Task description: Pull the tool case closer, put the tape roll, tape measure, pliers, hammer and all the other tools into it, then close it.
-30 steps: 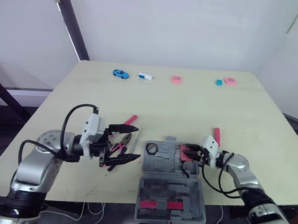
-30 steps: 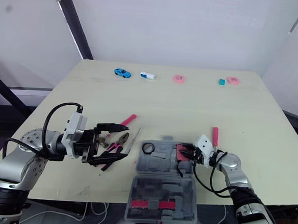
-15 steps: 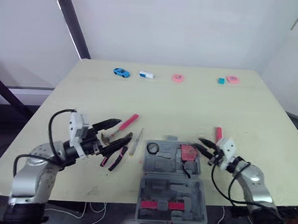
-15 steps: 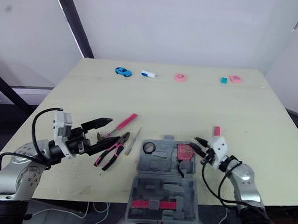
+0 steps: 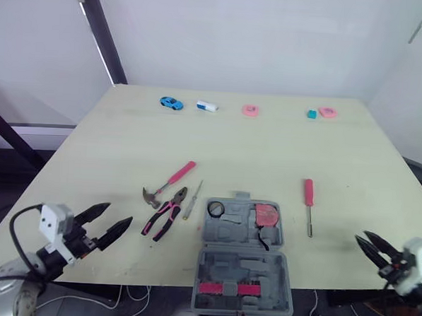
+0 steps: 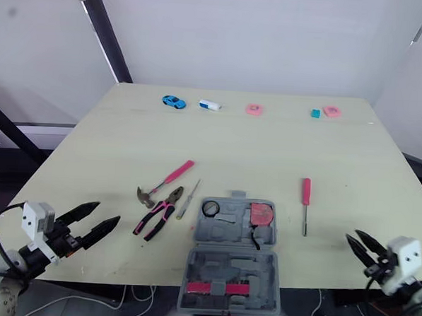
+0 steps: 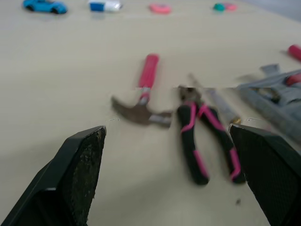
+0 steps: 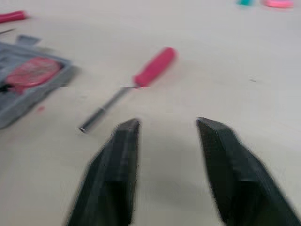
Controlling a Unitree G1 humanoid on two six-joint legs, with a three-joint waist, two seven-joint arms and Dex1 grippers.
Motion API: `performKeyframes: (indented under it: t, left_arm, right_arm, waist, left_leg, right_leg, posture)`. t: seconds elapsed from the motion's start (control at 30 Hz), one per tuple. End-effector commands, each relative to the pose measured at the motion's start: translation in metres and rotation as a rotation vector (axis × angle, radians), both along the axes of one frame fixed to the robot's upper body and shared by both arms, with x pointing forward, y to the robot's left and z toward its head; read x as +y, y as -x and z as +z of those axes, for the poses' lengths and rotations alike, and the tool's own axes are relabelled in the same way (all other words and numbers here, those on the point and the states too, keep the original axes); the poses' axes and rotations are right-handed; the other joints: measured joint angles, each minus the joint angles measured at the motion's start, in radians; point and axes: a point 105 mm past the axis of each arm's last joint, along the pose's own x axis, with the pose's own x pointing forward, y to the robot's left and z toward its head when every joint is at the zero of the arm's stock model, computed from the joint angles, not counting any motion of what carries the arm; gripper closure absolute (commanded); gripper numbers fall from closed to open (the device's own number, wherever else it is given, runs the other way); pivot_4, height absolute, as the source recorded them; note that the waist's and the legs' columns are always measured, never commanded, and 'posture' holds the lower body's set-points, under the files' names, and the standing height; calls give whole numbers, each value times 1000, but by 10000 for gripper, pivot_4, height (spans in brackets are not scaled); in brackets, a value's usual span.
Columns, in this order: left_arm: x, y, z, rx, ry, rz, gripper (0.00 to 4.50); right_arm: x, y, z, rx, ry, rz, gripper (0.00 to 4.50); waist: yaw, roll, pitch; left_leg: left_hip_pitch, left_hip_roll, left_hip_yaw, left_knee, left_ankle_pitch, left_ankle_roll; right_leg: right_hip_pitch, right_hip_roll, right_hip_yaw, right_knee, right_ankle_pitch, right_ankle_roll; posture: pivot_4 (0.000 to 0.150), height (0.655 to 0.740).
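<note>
**Status: tool case open, four tools on the worktop, both claws empty**

The tool case [image 5: 228, 233] lies open in the lower centre of the frame, at the near edge of the worktop [image 5: 268, 147]. Its two grey halves lie flat, one above the other in the picture. The upper half holds the black tape roll [image 5: 216, 209] at its upper left and the red tape measure [image 5: 267, 213] at its upper right. The lower half holds pink items whose kind cannot be made out.

Left of the case, three tools lie on the worktop:
- A slim screwdriver [image 5: 192, 199] lies just beside the case's upper left corner.
- The pliers [image 5: 164, 213], with pink and black handles, lie next to it on the left.
- The hammer [image 5: 171, 181] lies above the pliers, with its pink handle pointing to the upper right and its head close to the plier jaws.

To the right, a red screwdriver [image 5: 308, 205] lies apart from the case, with its handle toward the top of the frame.

The left claw [image 5: 119, 213] is at the lower left, well apart from the pliers. Its fingers are spread wide and hold nothing. The right claw [image 5: 362, 237] is at the lower right, past the red screwdriver. Its fingers are parted and hold nothing.

Along the far edge lie a blue toy car [image 5: 170, 103], a white and blue block [image 5: 206, 107], two pink rings [image 5: 249, 111] and a teal piece [image 5: 311, 114].
</note>
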Motion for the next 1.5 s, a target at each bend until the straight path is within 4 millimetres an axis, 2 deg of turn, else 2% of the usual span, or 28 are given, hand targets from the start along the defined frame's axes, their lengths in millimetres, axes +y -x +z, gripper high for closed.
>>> performKeyframes:
  t: [0.03, 0.07, 0.13, 0.27, 0.37, 0.6, 0.9, 1.07, 1.2, 1.5]
  left_arm:
    - [20, 9, 0, -18, -12, 77, 0]
    - [25, 13, -4, -7, -4, 101, 0]
    - [30, 17, -9, 6, 0, 126, 0]
    - [30, 19, -11, 4, -4, 127, 0]
    - [22, 16, -11, -5, -2, 103, 0]
    - [-12, 0, 0, -52, 24, 27, 0]
    - [-65, -24, 1, -17, 59, -24, 0]
    - [-83, -36, -17, 58, -38, 19, 0]
    - [-99, -44, -30, 104, -96, 6, 0]
    - [-110, -59, -38, 166, -131, -17, 0]
  right_arm:
    - [-21, 15, 5, -15, 23, -37, 11250]
    - [-28, 21, 2, -1, 23, -49, 9226]
    - [-38, 29, -1, 16, 28, -68, 324]
    - [-54, 34, 0, 18, 32, -119, 104]
    - [-51, 28, 5, 4, 33, -109, 104]
    - [-14, 5, 34, -64, 0, 47, 104]
    - [61, -18, 76, -107, -58, 367, 104]
    - [102, -23, 96, -125, -43, 542, 104]
    - [116, -26, 104, -154, -30, 609, 104]
    - [124, -26, 102, -172, -22, 657, 104]
  waist:
    - [0, 0, 0]
    - [1, 0, 0]
    - [1, 0, 0]
    - [1, 0, 0]
    - [0, 0, 0]
    - [1, 1, 0]
    - [2, 1, 0]
    - [2, 1, 0]
    - [6, 0, 0]
    - [11, 0, 0]
  left_leg:
    - [0, 0, 0, 0, 0, 0]
    - [0, 0, 0, 0, 0, 0]
    - [0, 0, 0, 0, 0, 0]
    - [0, 1, 0, 0, 0, 1]
    - [0, 2, 0, 0, -1, 1]
    - [0, 2, 0, -1, -1, 1]
    - [-1, 1, 0, 0, -1, 1]
    - [-1, -1, 0, 0, 0, 1]
    - [-1, -1, -1, 0, 0, 1]
    - [-2, -2, -1, 0, 0, 1]
  right_leg:
    - [0, 0, 0, 0, 0, 0]
    - [0, 0, 0, 0, 0, 0]
    - [0, -1, 0, 0, 0, 0]
    - [0, -3, 0, 0, 0, 0]
    - [0, -4, 0, 0, 0, 0]
    - [0, -4, 0, 0, 0, 0]
    - [0, -4, -1, 0, 0, 0]
    - [0, -3, 0, 0, 0, 0]
    - [0, -1, -1, -1, 0, 0]
    - [0, -1, -1, -1, 0, 0]
  posture:
    - [1500, 7400]
    - [1500, 7400]
    - [1500, 7400]
    - [1500, 7400]
    - [1500, 7400]
    - [1500, 7400]
    - [1500, 7400]
    - [1500, 7400]
    - [1500, 7400]
    - [1500, 7400]
